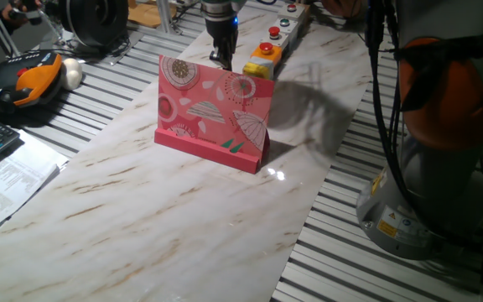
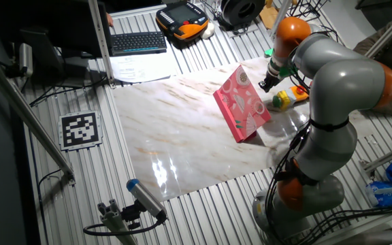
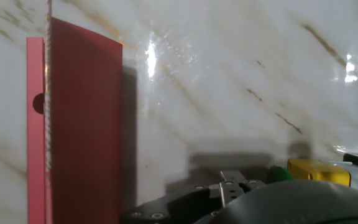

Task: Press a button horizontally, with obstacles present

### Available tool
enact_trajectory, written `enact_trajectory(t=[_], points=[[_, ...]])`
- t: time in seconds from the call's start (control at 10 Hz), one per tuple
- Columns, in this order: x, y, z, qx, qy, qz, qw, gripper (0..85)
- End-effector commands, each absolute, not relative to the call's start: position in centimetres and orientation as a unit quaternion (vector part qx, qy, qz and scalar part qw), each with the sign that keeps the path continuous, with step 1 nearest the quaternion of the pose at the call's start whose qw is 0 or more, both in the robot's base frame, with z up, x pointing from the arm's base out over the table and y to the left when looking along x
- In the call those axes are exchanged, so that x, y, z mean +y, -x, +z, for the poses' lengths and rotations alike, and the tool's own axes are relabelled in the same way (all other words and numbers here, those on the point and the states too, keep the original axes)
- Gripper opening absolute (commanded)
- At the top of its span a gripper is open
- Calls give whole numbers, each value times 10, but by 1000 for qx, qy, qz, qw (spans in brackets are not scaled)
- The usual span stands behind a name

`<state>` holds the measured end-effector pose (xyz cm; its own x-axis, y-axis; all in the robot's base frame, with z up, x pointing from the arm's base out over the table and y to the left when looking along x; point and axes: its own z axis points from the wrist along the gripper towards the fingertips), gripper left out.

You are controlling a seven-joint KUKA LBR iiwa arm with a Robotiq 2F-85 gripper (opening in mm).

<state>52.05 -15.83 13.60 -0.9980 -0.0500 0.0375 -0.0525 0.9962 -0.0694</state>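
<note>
Marble-patterned surface (image 1: pixel 183 210) carries the upright pink board (image 1: pixel 215 111), and just behind its far edge sits the red button (image 1: pixel 264 50) on its yellow box housing (image 1: pixel 259 68). Above, near both, hangs the end effector (image 1: pixel 221 57); its fingers are shut. My worry: a sideways push started low could clip the board's top edge, tipping it.

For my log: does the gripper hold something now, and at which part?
Nothing appears held. The gripper hangs behind the pink board, beside the button; its fingers are shut.
</note>
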Motion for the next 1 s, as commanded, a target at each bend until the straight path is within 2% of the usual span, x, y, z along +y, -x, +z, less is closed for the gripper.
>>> enact_trajectory(t=[0.0, 0.2, 0.6, 0.7, 0.8, 0.9], points=[[-158, -521, 136, -999, -19, 37, 29, 0], [-158, -521, 136, -999, -13, 23, 30, 0], [-167, -520, 129, -996, -49, 66, 22, 0], [-172, -519, 121, -996, -60, 68, 21, 0], [-172, -517, 114, -997, -51, 47, 18, 0], [-168, -514, 107, -996, -53, 70, 10, 0]])
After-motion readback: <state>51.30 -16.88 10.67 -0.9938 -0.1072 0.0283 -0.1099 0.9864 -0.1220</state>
